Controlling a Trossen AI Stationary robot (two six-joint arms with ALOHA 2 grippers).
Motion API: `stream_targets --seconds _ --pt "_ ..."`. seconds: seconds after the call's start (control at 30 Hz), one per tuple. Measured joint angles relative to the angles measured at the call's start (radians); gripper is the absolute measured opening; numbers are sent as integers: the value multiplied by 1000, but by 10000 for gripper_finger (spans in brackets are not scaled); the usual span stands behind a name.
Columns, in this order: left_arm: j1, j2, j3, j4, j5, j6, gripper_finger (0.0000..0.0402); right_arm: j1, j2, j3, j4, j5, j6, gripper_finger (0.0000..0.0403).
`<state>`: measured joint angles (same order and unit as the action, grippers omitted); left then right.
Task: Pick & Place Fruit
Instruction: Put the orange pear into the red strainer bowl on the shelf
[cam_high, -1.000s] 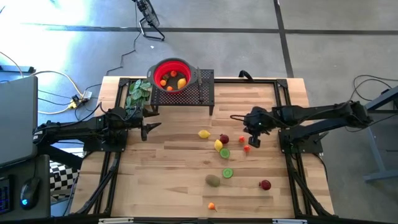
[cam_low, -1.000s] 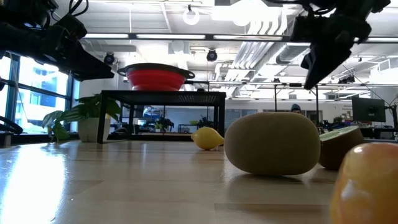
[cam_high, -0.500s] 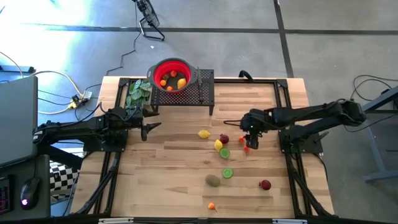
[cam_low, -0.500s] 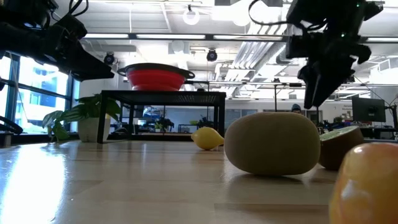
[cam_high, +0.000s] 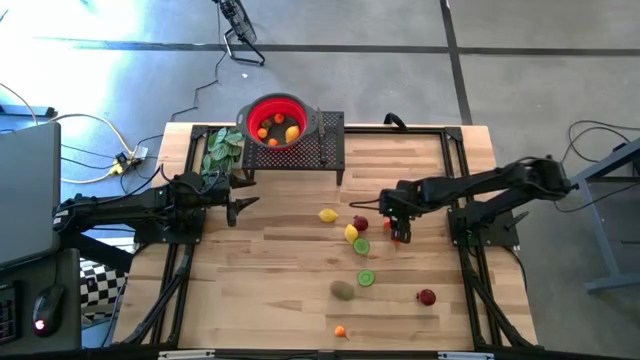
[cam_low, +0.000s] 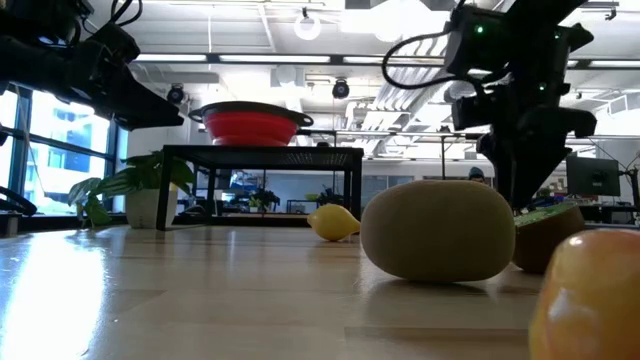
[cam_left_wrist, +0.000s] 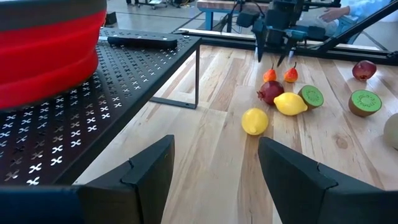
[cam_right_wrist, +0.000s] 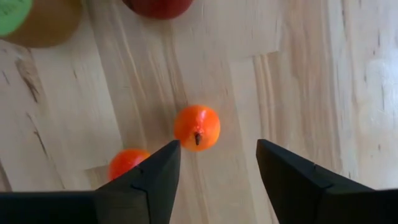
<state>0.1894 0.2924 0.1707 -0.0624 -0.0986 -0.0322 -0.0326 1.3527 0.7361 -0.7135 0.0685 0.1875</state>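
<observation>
Toy fruit lies loose on the wooden table: two lemons (cam_high: 327, 215) (cam_high: 351, 233), a dark red piece (cam_high: 360, 223), lime halves (cam_high: 362, 246) (cam_high: 366, 278), a kiwi (cam_high: 343, 290), a red piece (cam_high: 427, 297) and a small orange one (cam_high: 340, 331). My right gripper (cam_high: 398, 230) points down, open, just above two small orange fruits (cam_right_wrist: 196, 127) (cam_right_wrist: 127, 163); the first lies on the wood between and just ahead of its fingers. My left gripper (cam_high: 235, 208) waits open at the table's left, near the stand.
A red bowl (cam_high: 277, 120) with a few fruits inside sits on a black perforated stand (cam_high: 328, 140) at the far edge. A green leafy bunch (cam_high: 222, 148) stands to its left. Bare wood lies at the near left and far right.
My right gripper has come down toward the two small orange fruits, tipping to point more steeply down. Its fingers have opened. The fruit has not moved.
</observation>
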Motion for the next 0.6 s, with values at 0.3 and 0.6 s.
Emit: stream_targets --seconds 0.3,0.6 --pt "0 0 0 -7 0 0 228 0 13 0 25 -27 -1 181" --pt "0 0 0 -23 0 0 228 0 13 0 24 -27 0 174"
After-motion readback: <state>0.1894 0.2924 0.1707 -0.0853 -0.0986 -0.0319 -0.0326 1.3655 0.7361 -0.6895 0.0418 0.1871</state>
